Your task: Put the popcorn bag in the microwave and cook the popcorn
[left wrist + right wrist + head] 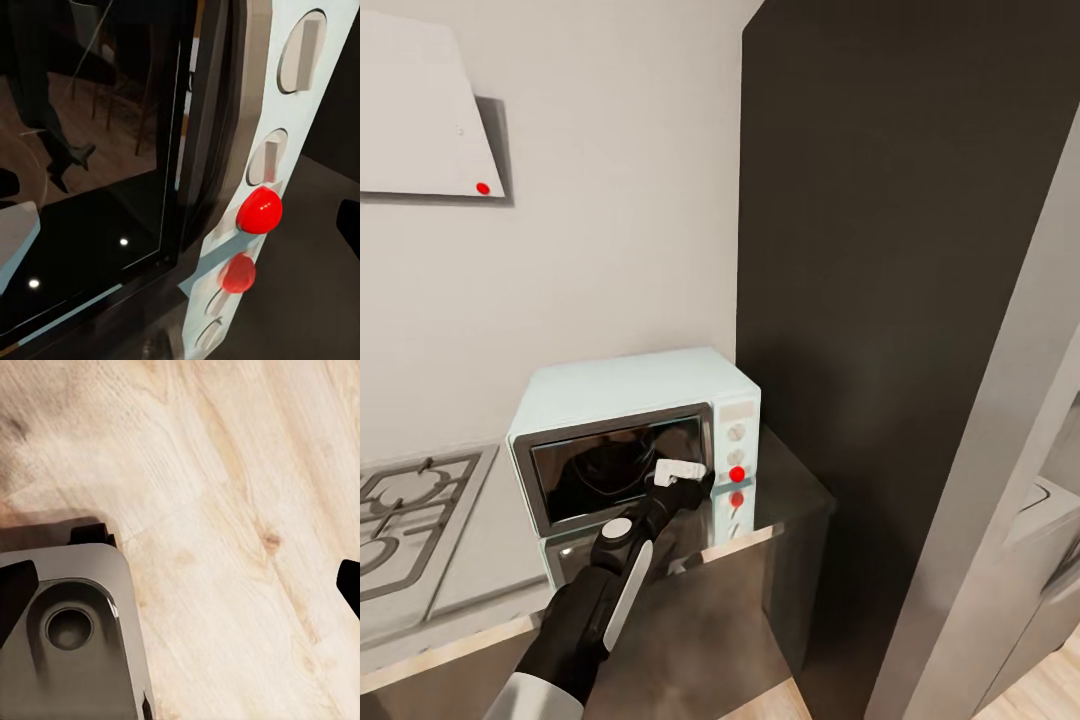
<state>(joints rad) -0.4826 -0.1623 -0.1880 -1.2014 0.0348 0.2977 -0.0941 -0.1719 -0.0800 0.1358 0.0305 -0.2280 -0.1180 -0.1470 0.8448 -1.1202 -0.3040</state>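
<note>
A grey gas hob (405, 520) with grates lies at the far left, well apart from the left end effector (682, 474). On the wall above it hangs a pale hood (420, 110) bearing a small red dot.

The microwave (630, 395) stands on the shiny grey counter (780, 480), directly ahead of the left end effector. It is a small pale mint-blue box with a steel-grey door frame; its dark glass door (605, 470) is closed and mirrors the room. To the door's right is a pale panel with two white knobs (300, 56) and, below them, a round red dot (259, 210), mirrored in the counter surface.

The left end effector sits at the door's lower right corner, just beside the red dot; whether it is released or clenched cannot be told.

A tall dark panel (890, 250) rises right of the microwave.

The right wrist view shows pale wood floor (240, 510) and a grey rounded robot part (71, 622); dark finger tips (349, 585) sit well apart at the edges, released.
</note>
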